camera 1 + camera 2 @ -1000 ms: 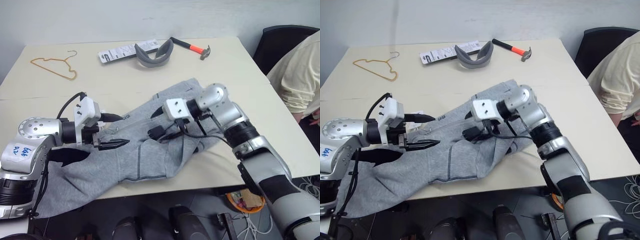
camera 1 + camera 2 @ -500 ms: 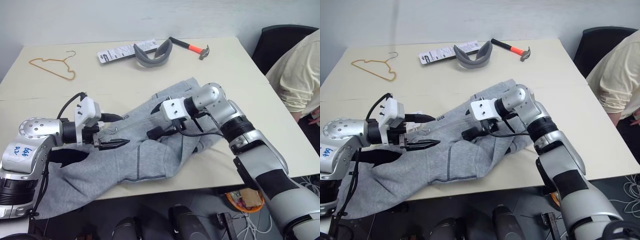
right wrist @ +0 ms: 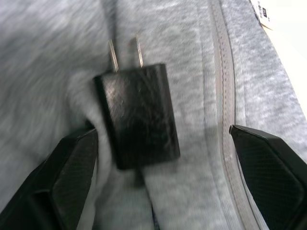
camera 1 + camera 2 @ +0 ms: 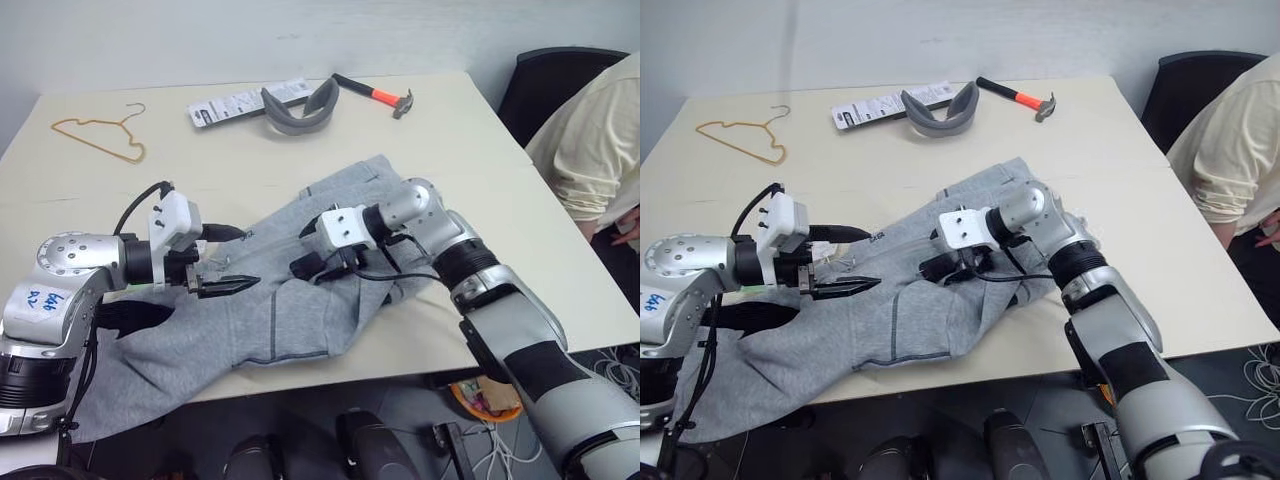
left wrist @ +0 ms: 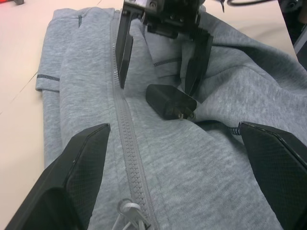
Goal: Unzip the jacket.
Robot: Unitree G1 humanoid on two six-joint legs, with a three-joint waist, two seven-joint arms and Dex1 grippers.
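The light grey jacket (image 4: 280, 310) lies crumpled across the table's front half, its lower left part hanging over the edge. Its closed zipper (image 5: 125, 124) runs between both grippers, with a grey pull cord (image 5: 127, 210) near my left one. My left gripper (image 4: 240, 258) hovers open just above the fabric on the left, pointing right. My right gripper (image 4: 303, 246) points left and down at the zipper, open, fingers (image 5: 124, 48) spread on either side of a black plug adapter (image 3: 136, 112) resting on the cloth. Nothing is held.
At the back of the table lie a wire hanger (image 4: 100, 135), a packaged card (image 4: 235, 103), a grey curved band (image 4: 300, 105) and an orange-handled hammer (image 4: 375, 93). A person in a cream top (image 4: 590, 140) sits at the right by a black chair (image 4: 550, 80).
My right gripper has sunk toward the jacket and shifted slightly left, closer to the zipper. The left gripper has stayed where it was.
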